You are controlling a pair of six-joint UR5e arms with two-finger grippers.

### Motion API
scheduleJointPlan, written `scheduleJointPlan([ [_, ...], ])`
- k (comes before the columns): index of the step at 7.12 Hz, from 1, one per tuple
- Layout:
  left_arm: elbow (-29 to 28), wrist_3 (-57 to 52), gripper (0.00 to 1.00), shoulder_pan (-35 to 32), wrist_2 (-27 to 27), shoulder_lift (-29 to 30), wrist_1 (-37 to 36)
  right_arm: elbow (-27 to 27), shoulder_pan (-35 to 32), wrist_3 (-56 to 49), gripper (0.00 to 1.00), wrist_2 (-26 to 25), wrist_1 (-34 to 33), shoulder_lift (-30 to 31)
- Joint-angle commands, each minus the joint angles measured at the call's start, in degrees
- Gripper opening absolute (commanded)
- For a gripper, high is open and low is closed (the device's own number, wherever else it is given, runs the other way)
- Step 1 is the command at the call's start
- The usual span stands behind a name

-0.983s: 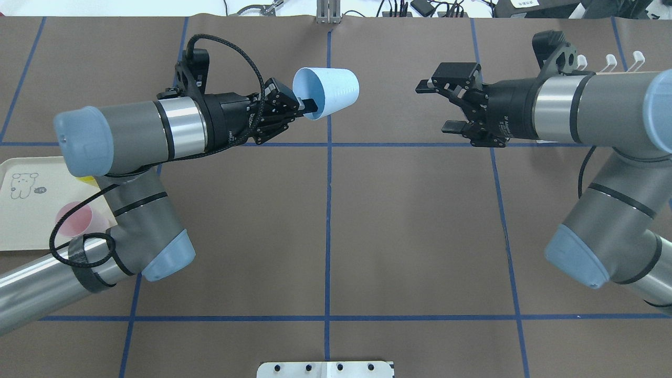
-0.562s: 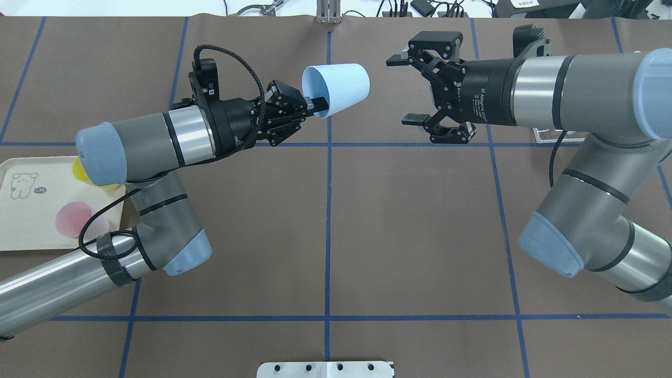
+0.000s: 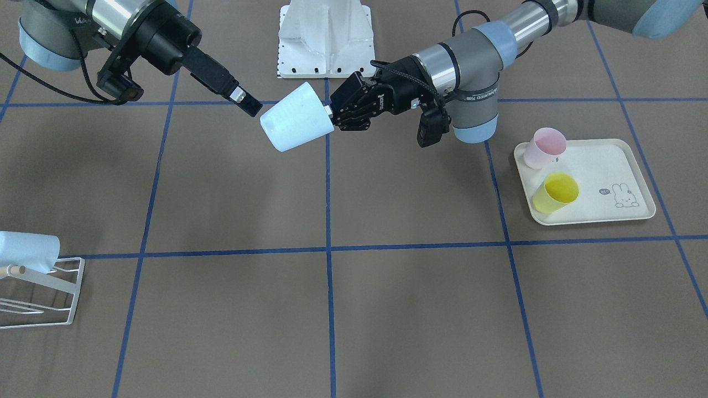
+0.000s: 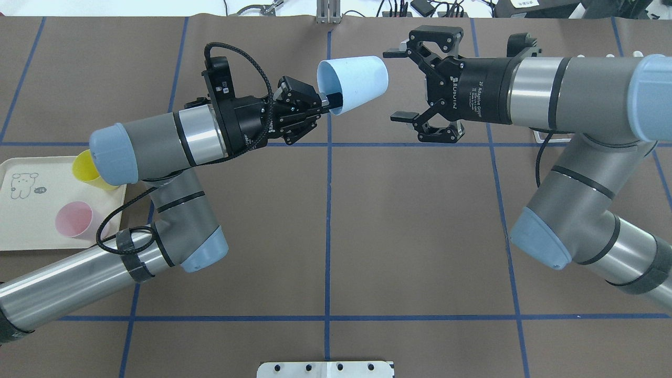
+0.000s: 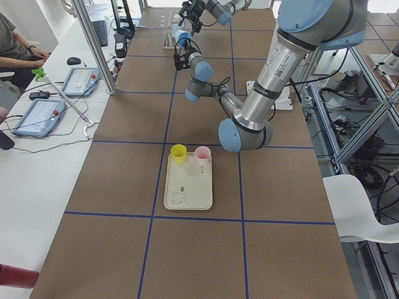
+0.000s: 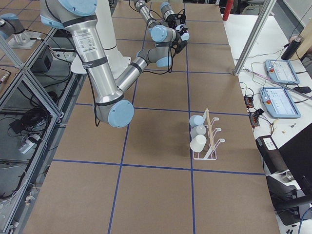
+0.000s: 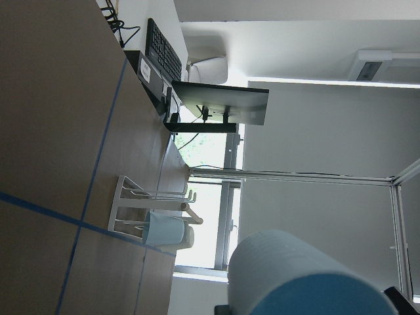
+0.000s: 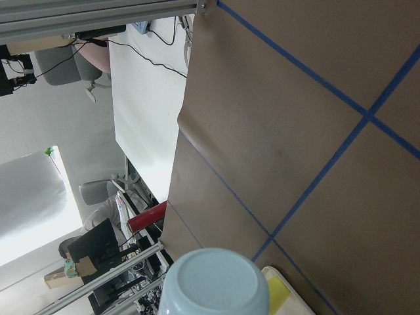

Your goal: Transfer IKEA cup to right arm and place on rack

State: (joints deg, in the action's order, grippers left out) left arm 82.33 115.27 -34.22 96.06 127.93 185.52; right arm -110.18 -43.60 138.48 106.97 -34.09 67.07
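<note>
Over the desk [image 4: 325,236] your left hand [image 4: 332,104] grips the cup [image 4: 357,84] rim, the right hand [image 4: 392,84] open beside its base; next, I think, advance and close the right.

A brown covering lay over the long table [image 4: 420,236], crossed by a grid of blue tape lines [image 4: 328,236]. Along its far side ran a white bench [image 5: 37,156] behind a metal post [image 5: 93,47]. A white chair [image 5: 361,212] stood on the opposite side. Daylight glared through a window [image 7: 209,210] beyond a dark monitor [image 7: 220,105] and keyboard [image 7: 164,49].
</note>
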Motion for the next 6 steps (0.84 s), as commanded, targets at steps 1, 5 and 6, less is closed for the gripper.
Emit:
scheduleJointPlan([
  [1,-0.24,0.04,0.00,0.30,0.00,0.83,0.20,0.14,0.00,1.52,0.97,0.00,0.43,-0.10],
  [5,-0.06,0.74,0.00,0.82,0.09,1.71,0.28,0.32,0.00,2.05,0.96,-0.36,0.34,-0.80],
  [6,-0.06,0.74,0.00,1.08,0.09,1.79,0.98,0.32,0.00,2.05,0.96,-0.44,0.34,-0.72],
])
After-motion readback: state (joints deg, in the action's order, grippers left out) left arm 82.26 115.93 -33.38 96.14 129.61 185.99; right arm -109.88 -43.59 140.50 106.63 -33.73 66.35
